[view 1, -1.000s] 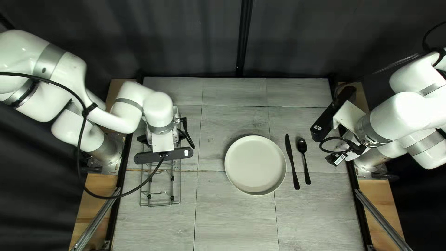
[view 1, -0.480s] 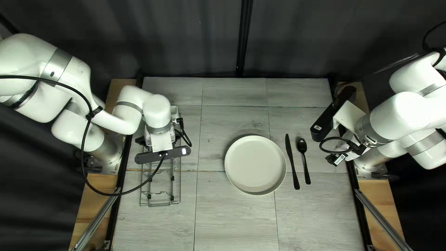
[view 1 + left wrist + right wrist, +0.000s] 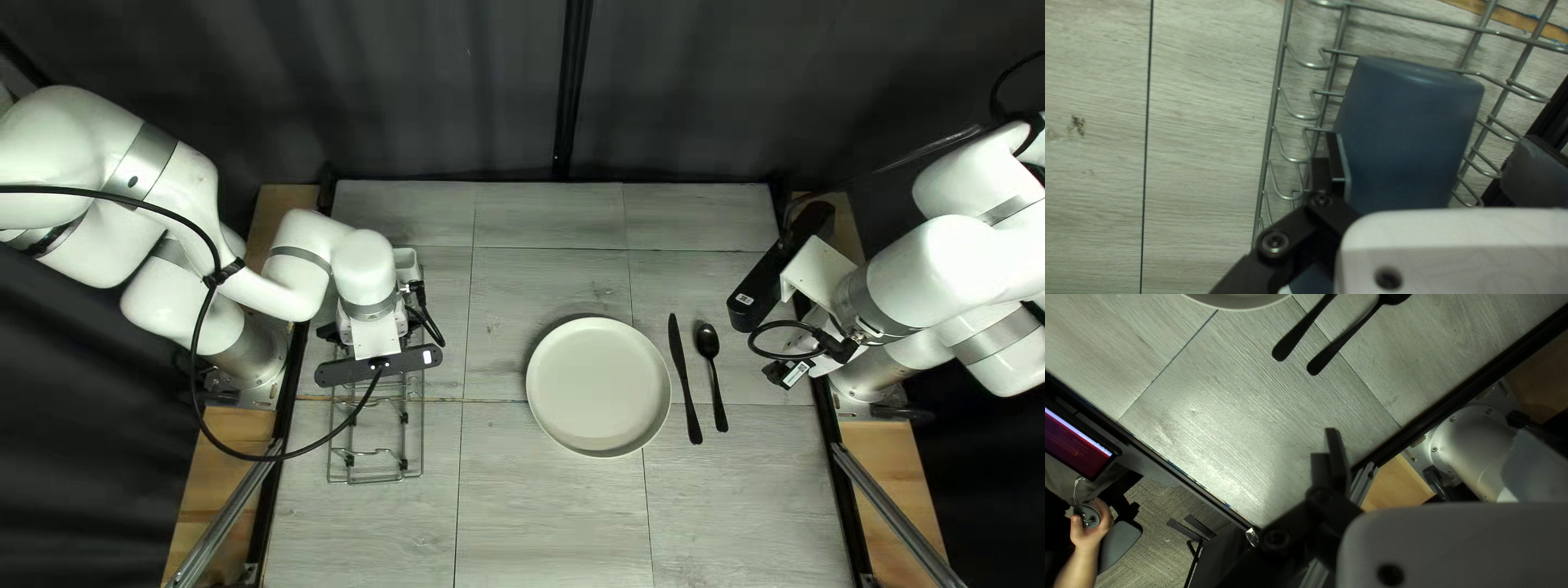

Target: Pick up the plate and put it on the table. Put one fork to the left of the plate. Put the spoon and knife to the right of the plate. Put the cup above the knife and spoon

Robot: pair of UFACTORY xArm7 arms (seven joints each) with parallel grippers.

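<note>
Cup [image 3: 1410,130] (blue, in rack [image 3: 1277,98]) is btwn 2 parted fingers [image 3: 1340,163] of L gripper [image 3: 344,326], R gripper [image 3: 808,335] open too.

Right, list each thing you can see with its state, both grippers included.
Cup: in the rack
Left gripper: open, cup between its fingers
Right gripper: open, holding nothing
Rack: on the table, bearing the cup
Plate: flat, empty
Knife: flat beside the plate
Spoon: flat beside the knife
Screen: lit
Person's hand: holding something round
</note>
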